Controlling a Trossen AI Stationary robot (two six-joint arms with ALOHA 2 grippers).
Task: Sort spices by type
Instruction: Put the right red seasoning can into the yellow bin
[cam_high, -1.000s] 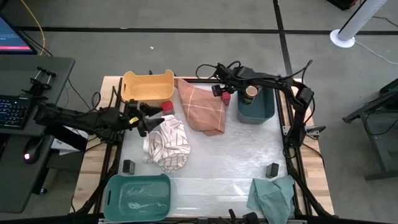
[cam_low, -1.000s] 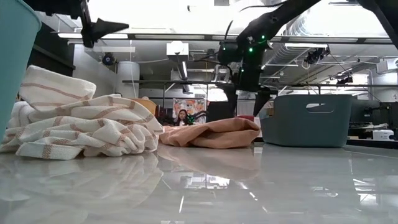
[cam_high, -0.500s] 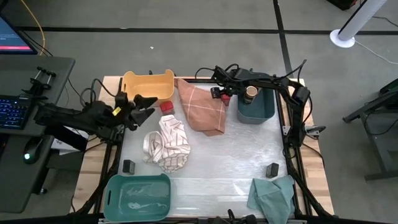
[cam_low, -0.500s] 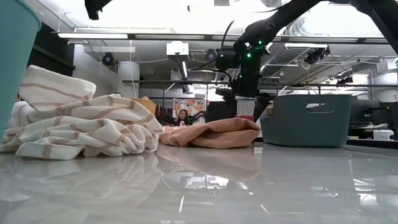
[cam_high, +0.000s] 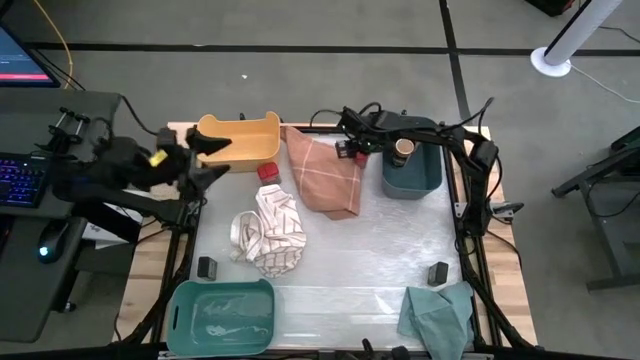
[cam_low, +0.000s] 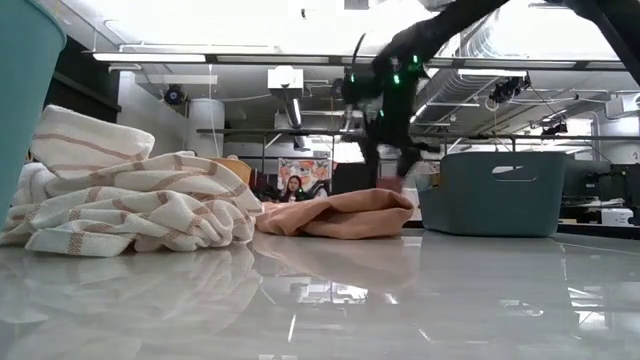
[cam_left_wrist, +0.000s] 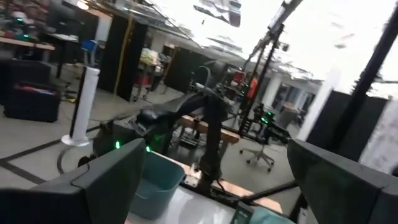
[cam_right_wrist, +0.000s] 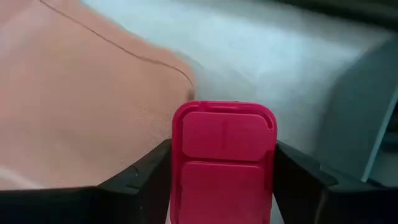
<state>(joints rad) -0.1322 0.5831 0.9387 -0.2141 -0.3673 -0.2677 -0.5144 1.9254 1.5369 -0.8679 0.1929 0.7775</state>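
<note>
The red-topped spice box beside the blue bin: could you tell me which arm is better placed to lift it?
The right. The right gripper already straddles the red-topped spice box, between the orange cloth and blue bin. The left gripper hangs open near the yellow bin.

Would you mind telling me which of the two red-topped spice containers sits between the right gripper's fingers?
The red-topped container between the orange cloth and the blue bin, framed by the right gripper. The other red-topped one stands alone by the yellow bin.
</note>
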